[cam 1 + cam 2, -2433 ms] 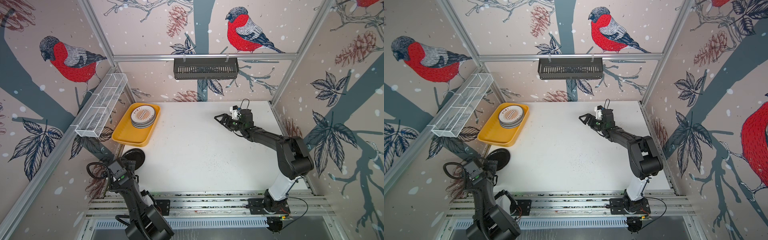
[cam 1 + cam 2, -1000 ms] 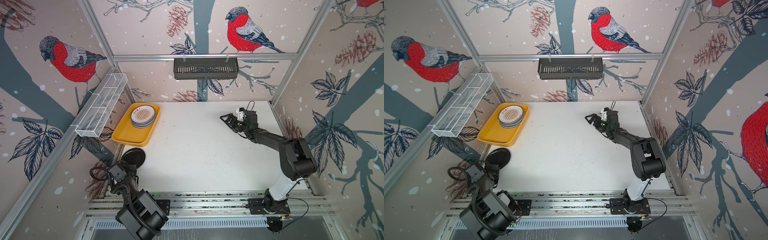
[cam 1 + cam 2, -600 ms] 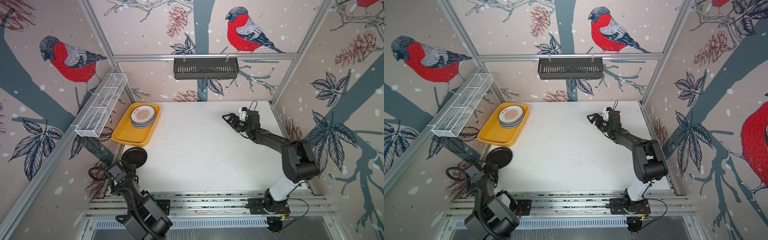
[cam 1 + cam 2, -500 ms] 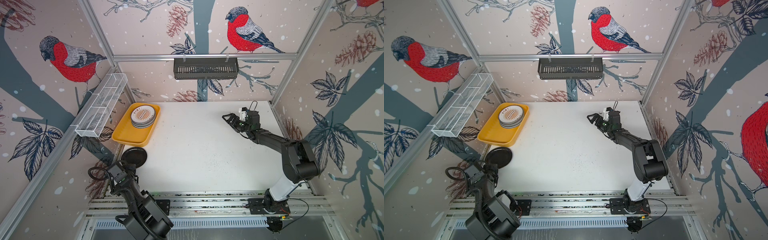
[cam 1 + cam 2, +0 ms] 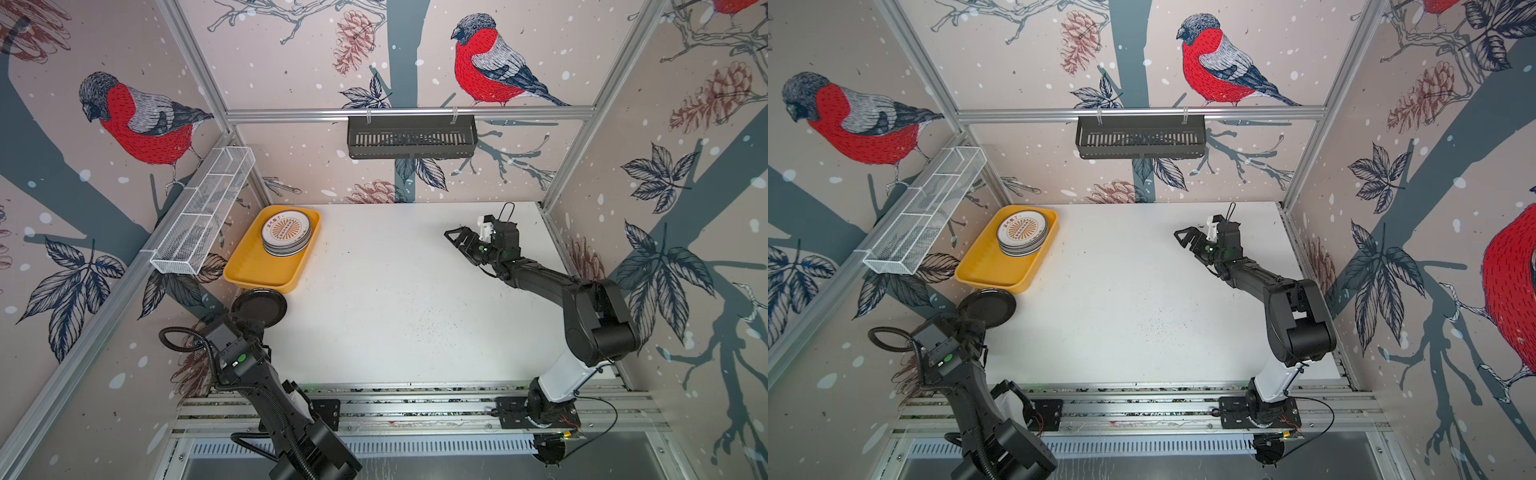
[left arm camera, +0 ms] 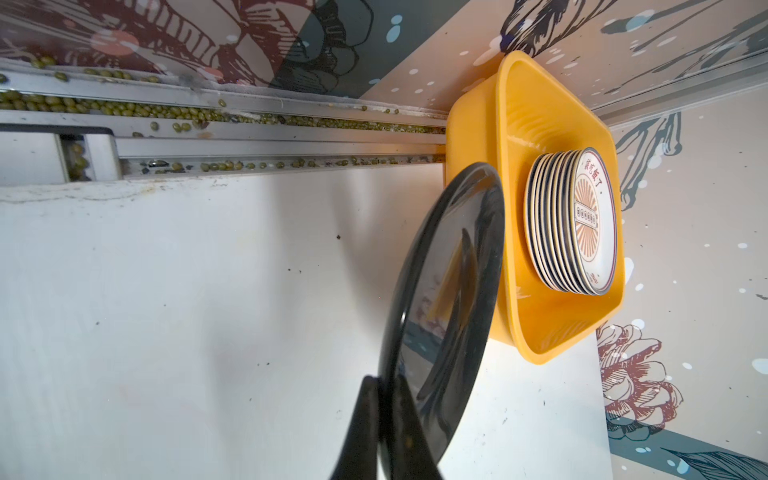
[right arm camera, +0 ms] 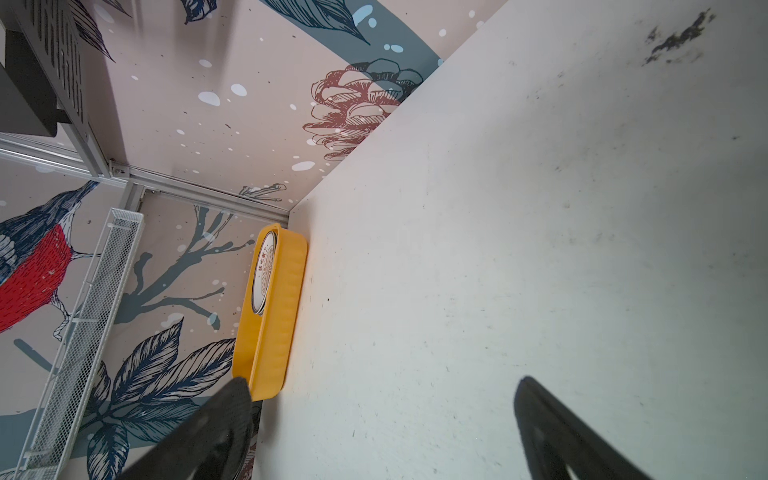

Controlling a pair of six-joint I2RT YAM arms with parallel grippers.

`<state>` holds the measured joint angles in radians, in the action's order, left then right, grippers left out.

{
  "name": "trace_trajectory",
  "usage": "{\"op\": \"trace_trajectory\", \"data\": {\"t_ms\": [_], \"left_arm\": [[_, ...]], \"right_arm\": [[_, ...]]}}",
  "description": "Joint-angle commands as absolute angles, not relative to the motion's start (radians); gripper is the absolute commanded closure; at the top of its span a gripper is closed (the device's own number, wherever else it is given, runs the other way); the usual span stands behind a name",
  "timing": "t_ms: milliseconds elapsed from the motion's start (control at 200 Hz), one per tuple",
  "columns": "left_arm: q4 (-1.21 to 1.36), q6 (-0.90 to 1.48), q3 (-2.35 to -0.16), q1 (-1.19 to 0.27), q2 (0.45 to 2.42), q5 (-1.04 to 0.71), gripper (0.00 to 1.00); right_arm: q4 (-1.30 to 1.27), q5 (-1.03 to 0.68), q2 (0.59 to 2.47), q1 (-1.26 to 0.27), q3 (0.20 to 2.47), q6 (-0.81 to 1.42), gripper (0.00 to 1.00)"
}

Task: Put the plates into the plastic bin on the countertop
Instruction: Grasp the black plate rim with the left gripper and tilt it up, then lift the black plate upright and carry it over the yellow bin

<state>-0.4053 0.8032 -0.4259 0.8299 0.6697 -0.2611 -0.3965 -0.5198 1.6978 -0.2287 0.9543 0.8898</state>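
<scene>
Black and glossy, the one plate [image 5: 258, 307] outside the bin hangs over the front-left corner of the desk [image 5: 395, 299], just beside the near end wall of the yellow plastic bin [image 5: 253, 270]. The left fingers [image 6: 357, 424] are closed tight on its rim, as the left wrist view shows. The step in hand looks like the carry into the bin. The grip is only a thin bite on the edge, so the plate is best kept level and moved slowly to stop it swinging or slipping. It should also rise enough to clear the bin's flared lip before travelling on toward the far-left corner. A stack of plates [image 5: 286, 230] with an orange sunburst on top fills the bin's far half. The black one could be lowered flat and centred onto that stack, or set on the bare floor in the near half, and let go only once it rests on something. The right fingers [image 7: 216, 432] are spread wide and hold nothing, poised above the far-right part of the desk, well apart from the bin.
</scene>
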Motion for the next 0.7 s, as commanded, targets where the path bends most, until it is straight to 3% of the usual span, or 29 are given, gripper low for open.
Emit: {"op": "trace_trajectory", "data": {"t_ms": [0,330,695], "left_arm": [[-0.406,0.785,-0.463,0.832,0.651,-0.334,1.00],[-0.468,0.746,-0.538,0.831,0.619,-0.322,1.00],[-0.292,0.827,-0.519,0.830,0.679,-0.583,1.00]], "right_arm": [[-0.416,-0.518,1.701,-0.229,0.958,0.891,0.00],[-0.434,-0.520,1.709,-0.229,0.952,0.903,0.00],[-0.434,-0.513,1.702,-0.230,0.946,0.909,0.00]]}}
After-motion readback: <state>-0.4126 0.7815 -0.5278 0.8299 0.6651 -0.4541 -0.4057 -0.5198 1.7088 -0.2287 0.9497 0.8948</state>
